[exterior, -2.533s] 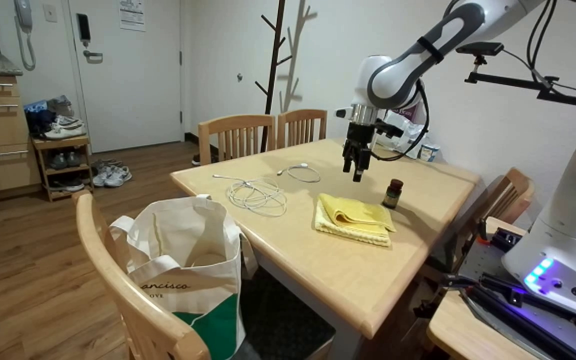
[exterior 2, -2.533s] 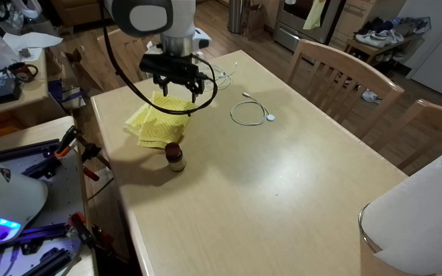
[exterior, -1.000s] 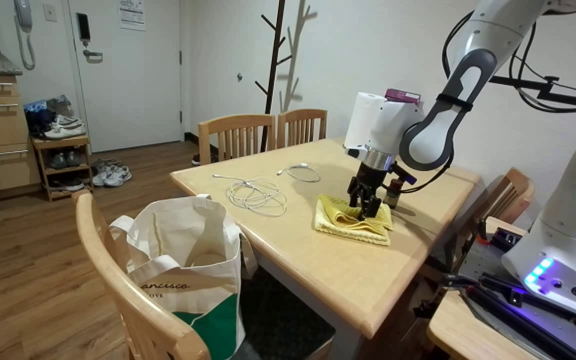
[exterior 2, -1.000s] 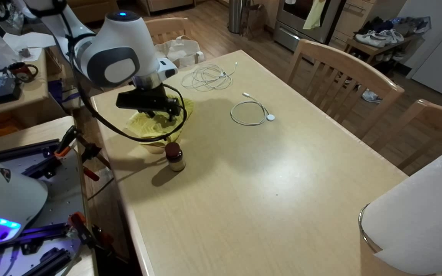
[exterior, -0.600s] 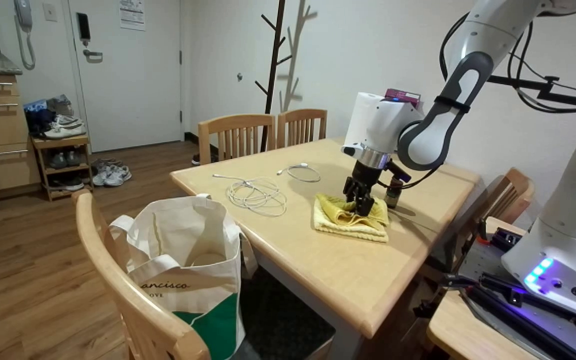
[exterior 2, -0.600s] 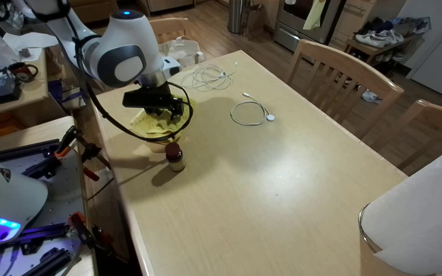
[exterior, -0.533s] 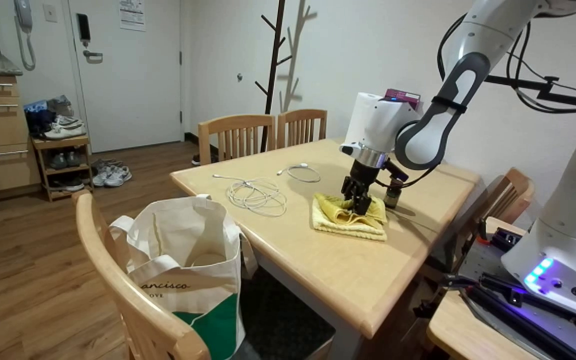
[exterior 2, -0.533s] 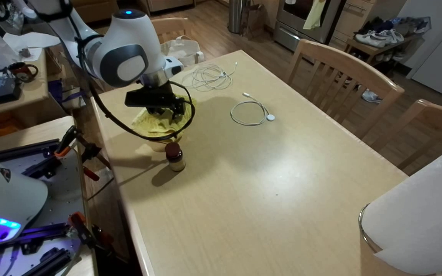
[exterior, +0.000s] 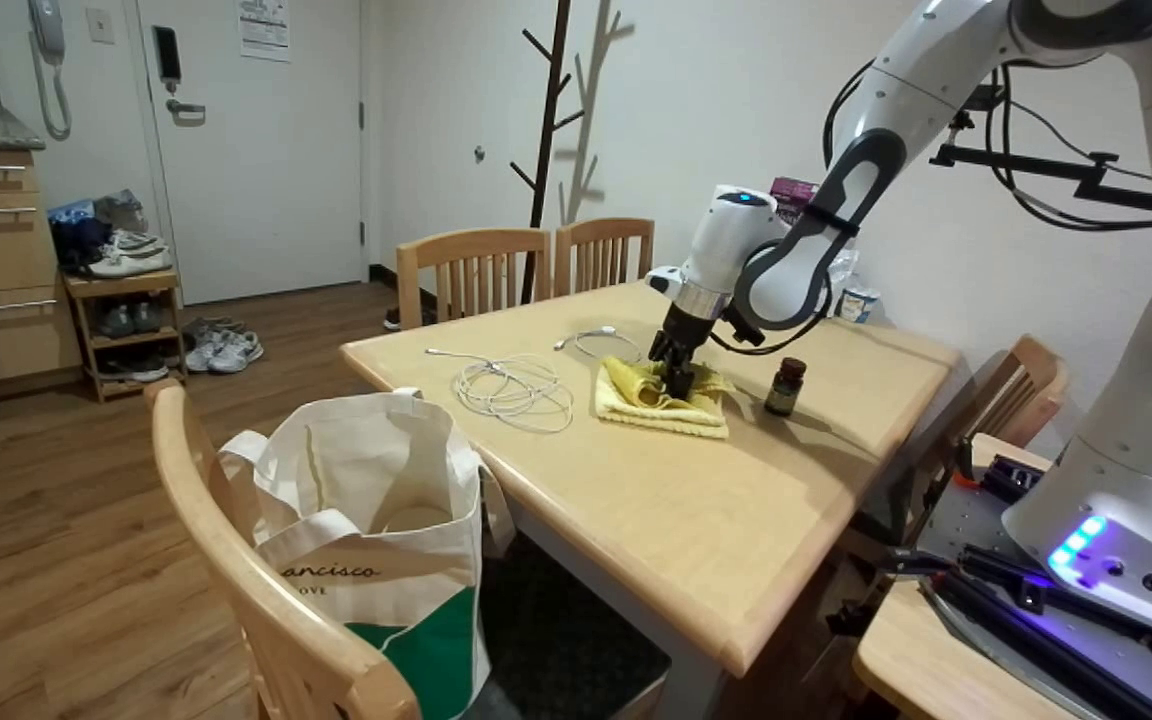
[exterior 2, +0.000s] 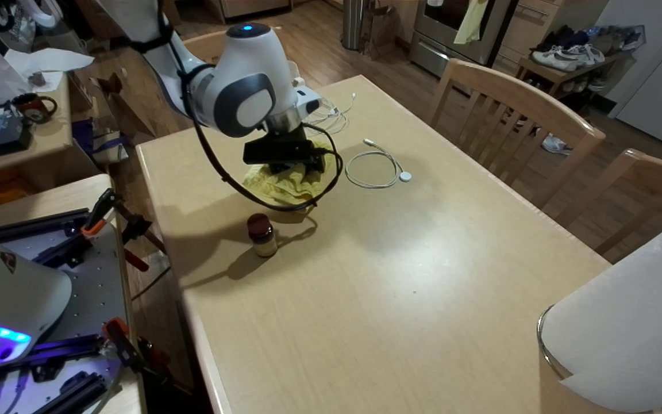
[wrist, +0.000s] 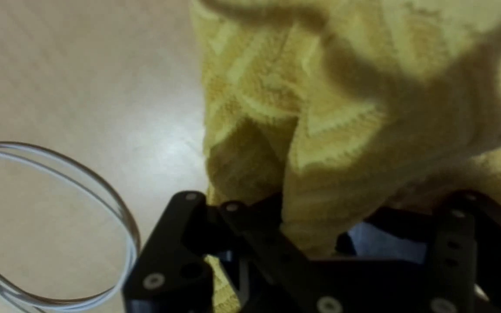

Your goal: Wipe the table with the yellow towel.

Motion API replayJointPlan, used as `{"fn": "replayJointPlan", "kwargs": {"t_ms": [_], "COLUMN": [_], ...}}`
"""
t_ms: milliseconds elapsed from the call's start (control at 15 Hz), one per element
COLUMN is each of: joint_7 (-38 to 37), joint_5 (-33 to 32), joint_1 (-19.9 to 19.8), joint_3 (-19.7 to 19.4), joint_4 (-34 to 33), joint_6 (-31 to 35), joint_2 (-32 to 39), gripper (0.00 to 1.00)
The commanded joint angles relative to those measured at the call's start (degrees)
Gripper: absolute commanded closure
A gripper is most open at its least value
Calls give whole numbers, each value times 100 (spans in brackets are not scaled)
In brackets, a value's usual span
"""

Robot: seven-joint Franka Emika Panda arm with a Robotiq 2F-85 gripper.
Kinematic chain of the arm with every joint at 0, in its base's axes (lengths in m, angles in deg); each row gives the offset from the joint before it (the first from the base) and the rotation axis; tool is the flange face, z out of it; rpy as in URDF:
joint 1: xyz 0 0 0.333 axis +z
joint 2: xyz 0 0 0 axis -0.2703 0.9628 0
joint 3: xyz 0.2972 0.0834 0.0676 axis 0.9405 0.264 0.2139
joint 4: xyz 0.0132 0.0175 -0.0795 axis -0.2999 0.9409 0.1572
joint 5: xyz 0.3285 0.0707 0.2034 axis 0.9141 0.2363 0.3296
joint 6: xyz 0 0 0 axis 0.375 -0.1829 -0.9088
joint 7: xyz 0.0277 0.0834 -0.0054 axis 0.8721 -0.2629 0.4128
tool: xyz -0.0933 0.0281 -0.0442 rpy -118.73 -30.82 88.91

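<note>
The yellow towel lies folded and rumpled on the pale wood table. My gripper points down into its upper layer, and in both exterior views the fingertips sink into the cloth. In an exterior view the arm's cable and the black gripper body cover part of the towel. A fold of the towel rises between the fingers in the wrist view, pinched there. The tips themselves are buried in yellow cloth.
A dark bottle with a brown cap stands close by the towel. A short white cable with a round end and a larger cable coil lie nearby. A paper towel roll and a tote bag flank the table.
The gripper came down onto the towel and shut on it. Towel and gripper then slid together across the table, away from the bottle and toward the cables.
</note>
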Motion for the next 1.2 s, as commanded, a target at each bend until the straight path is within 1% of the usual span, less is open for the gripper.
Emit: {"fn": "replayJointPlan", "kwargs": {"t_ms": [0, 67, 200, 333, 400, 533, 600, 667, 800, 1000, 1133], "joint_7": [-247, -289, -328, -215, -22, 195, 93, 213, 271, 484, 679], "joint_5": [-139, -112, -72, 59, 140, 282, 340, 483, 698, 1043, 1326], "joint_1": [-176, -204, -312, -585, -850, -1213, -1209, -1387, -1477, -1512, -1532], "joint_3": [-93, -89, -7, 350, 657, 1050, 1035, 1201, 1273, 1342, 1355], "joint_4": [-847, -960, -1087, -944, -716, -427, -365, -253, -43, 316, 537], "joint_6": [81, 63, 12, -319, -582, -1058, -1299, -1575, -1964, -2495, -2734], "joint_2": [730, 786, 825, 682, 486, 168, 53, -92, -283, -522, -622], "gripper": [94, 93, 94, 94, 94, 94, 94, 94, 94, 94, 94]}}
